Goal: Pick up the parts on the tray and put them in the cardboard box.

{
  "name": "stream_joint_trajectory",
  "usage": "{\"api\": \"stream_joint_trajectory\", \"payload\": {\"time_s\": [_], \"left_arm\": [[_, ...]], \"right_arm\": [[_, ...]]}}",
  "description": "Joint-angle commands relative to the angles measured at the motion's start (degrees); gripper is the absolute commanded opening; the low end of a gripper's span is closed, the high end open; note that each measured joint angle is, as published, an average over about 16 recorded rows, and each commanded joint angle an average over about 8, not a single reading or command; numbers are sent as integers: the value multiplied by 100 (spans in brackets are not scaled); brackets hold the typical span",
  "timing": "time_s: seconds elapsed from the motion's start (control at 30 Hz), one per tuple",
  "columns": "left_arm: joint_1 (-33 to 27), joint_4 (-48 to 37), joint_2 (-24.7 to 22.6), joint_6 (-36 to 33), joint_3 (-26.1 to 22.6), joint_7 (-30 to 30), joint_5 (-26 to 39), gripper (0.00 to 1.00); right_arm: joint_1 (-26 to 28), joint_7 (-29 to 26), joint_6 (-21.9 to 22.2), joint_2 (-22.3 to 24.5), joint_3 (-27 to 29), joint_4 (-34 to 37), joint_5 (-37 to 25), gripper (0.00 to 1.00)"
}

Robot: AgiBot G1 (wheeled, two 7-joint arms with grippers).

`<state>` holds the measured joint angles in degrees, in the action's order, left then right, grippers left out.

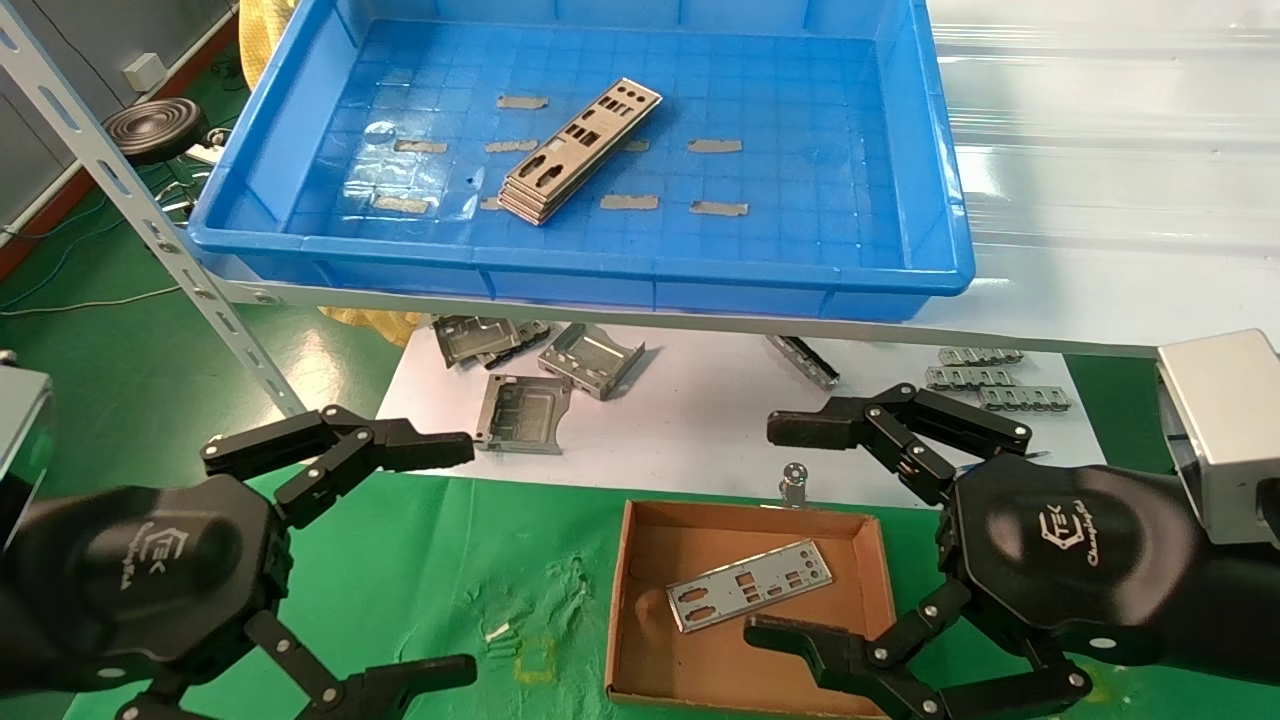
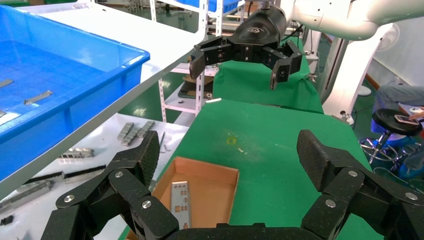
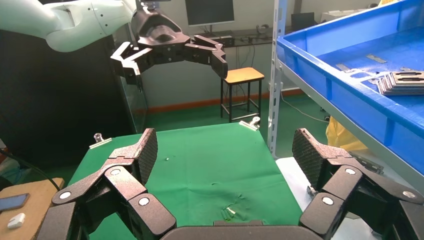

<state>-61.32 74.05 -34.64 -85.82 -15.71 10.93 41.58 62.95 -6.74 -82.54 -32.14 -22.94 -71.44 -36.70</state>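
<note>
The blue tray (image 1: 300, 150) sits up on the shelf, a small stack of silver parts (image 1: 580, 150) lying at a slant on its grid floor among bits of grey tape (image 1: 715, 146). Down on the green cloth (image 1: 470, 560), the cardboard box (image 1: 625, 600) holds one more plate (image 1: 750, 585) lying flat. The right gripper (image 1: 760, 530) hangs over the box's right side, fingers spread wide, holding nothing and touching nothing. The left gripper (image 1: 460, 560) hovers over the cloth to the box's left, jaws just as wide and empty. Grey brackets (image 1: 590, 358) and slotted strips (image 1: 985, 378) lie on the white sheet under the shelf.
</note>
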Motion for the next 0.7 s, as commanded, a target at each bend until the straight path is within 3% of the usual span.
{"api": "stream_joint_trajectory", "payload": {"time_s": [0.03,0.7], "left_arm": [[-6,-11,-9,3,-7,-4,5,100],[-21,-48,-37,12,-29,-19,26,100]], "right_arm": [[0,0,0,0,0,0,0,100],[0,0,0,0,0,0,0,100]]}}
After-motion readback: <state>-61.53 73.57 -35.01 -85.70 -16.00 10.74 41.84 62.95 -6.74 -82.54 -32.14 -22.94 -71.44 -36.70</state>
